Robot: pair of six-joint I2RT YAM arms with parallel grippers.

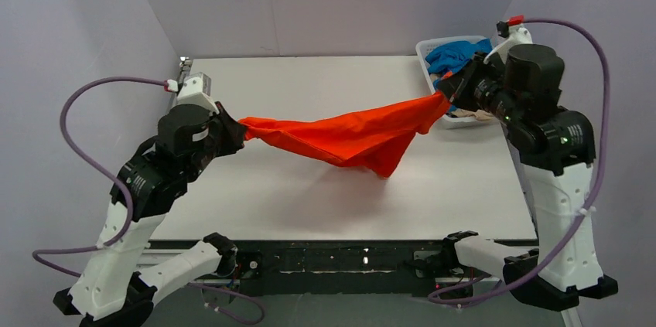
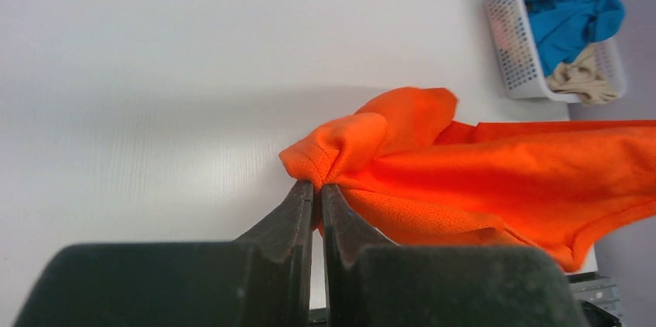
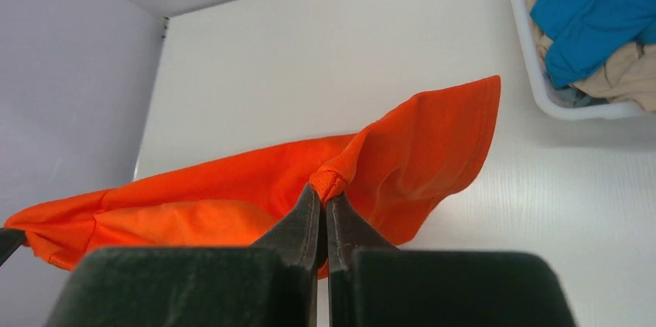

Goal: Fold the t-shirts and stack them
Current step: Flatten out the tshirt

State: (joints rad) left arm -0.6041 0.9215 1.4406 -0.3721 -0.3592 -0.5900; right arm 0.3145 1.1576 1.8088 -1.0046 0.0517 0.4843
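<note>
L gripper [image 2: 317,185]: jaws pressed together on a bunched bit of the orange-red t-shirt [image 1: 348,135], w/ cloth puckering right at the tips. R gripper [image 3: 326,186]: same story, jaws together w/ a small nub of hem squeezed between them. Both pinches are on edges, not mid-panel, which I read as deliberate. Holding two far-apart edge pts lets me pull the shirt open instead of lifting a wad.

Moving outward, the shirt hangs between the two arms as a sagging band across the middle of the table [image 1: 309,211], L end lower, R end higher. A fold droops from the R half toward the tabletop. Can't tell if its tip touches; the shadow under it suggests most of the cloth is off the surface. It's creased and doubled over, not flat, so I'd say spreading is only partway done and folding hasn't started. Which corners I've got (sleeve, hem, shoulder), I can't make out.

Further out, the white basket [image 1: 424,50] sits at the far R corner, just behind the R gripper. The blue t-shirt [image 3: 596,18] is heaped on top in it, w/ the beige t-shirt [image 3: 628,72] beside and under it. I take both to be waiting their turn. No stack in view.
</note>
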